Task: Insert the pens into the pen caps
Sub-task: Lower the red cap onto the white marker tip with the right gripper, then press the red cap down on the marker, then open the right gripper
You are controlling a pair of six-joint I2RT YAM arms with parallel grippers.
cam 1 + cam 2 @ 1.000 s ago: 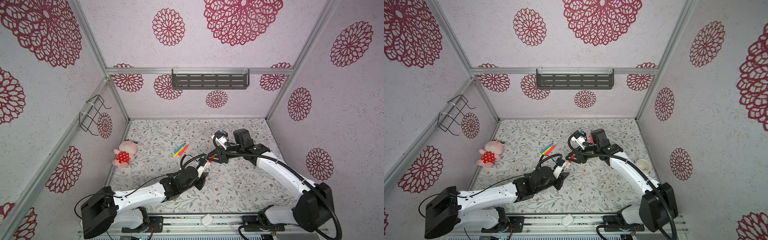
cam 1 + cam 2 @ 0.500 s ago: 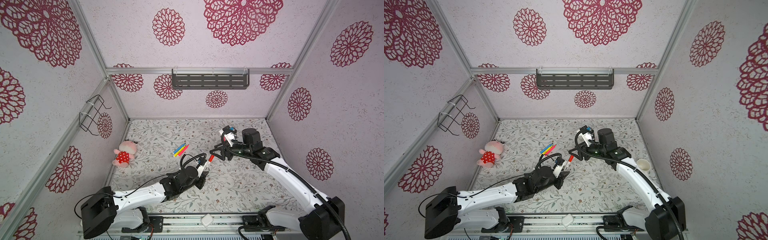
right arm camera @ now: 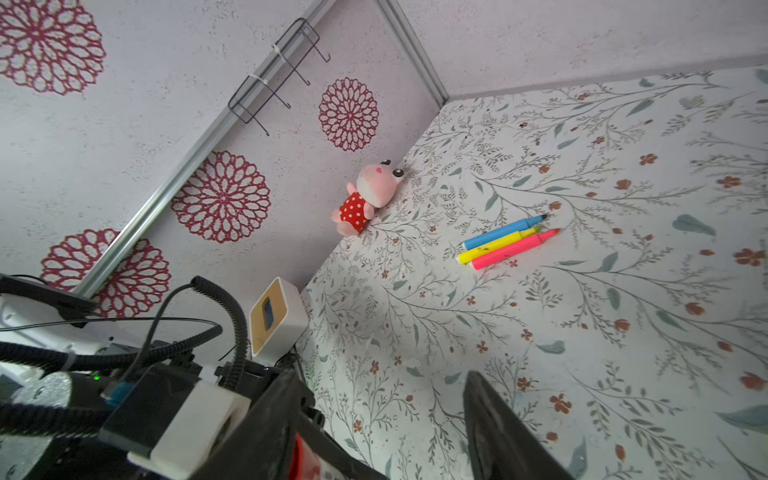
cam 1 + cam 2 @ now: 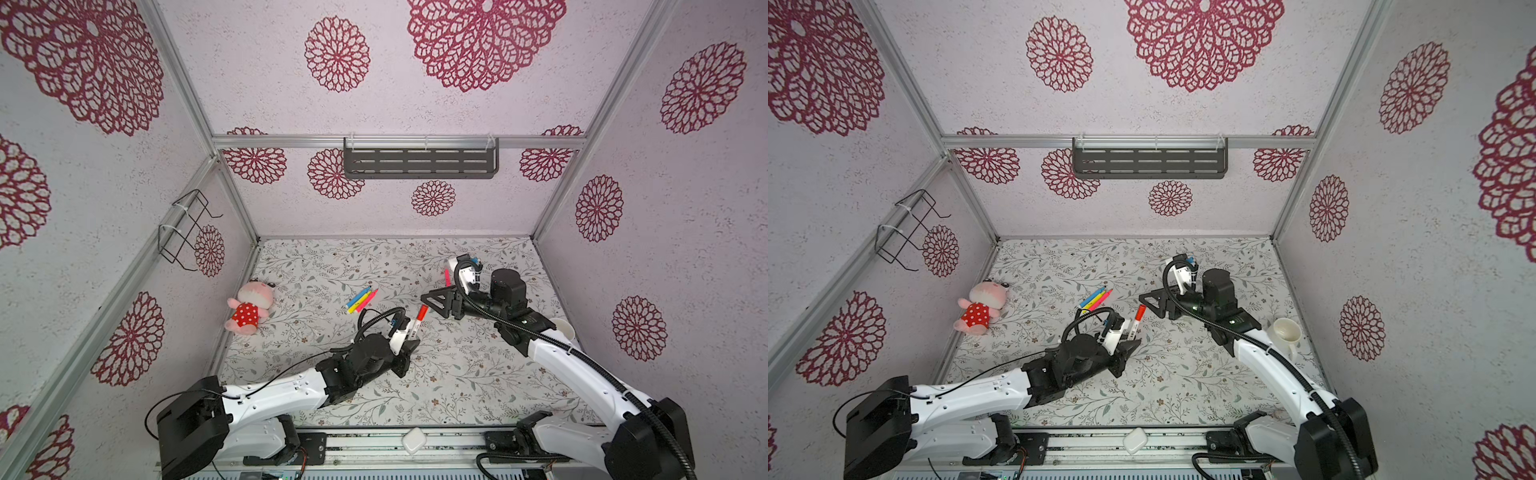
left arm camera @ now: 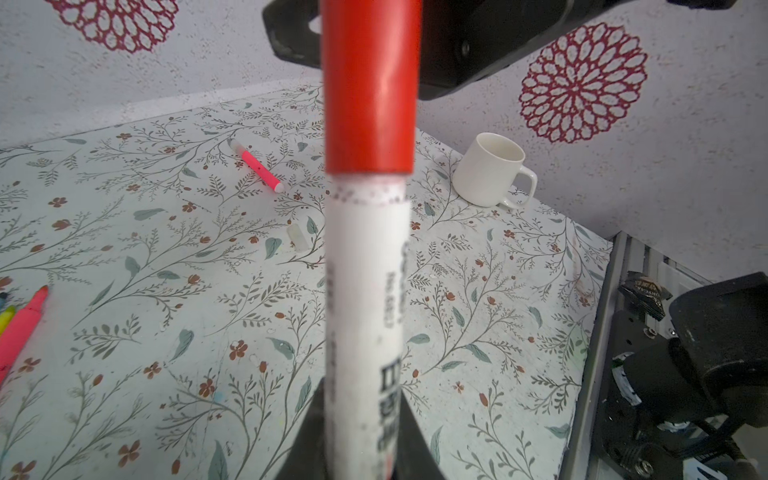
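Closed left pincer (image 4: 410, 344) holds the white-barrelled, red-capped marker (image 4: 415, 324); right pincer (image 4: 430, 303) gapes empty; a half-seated cap (image 4: 422, 311) may fall.

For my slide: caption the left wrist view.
Left gripper grips a red-capped white marker; pink pen and white mug beyond on floral table.

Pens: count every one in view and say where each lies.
5. The blue pen, yellow pen and pink pen lie side by side on the table; a second pink pen lies alone farther back; the left gripper holds a red-capped pen. Others may be hidden.
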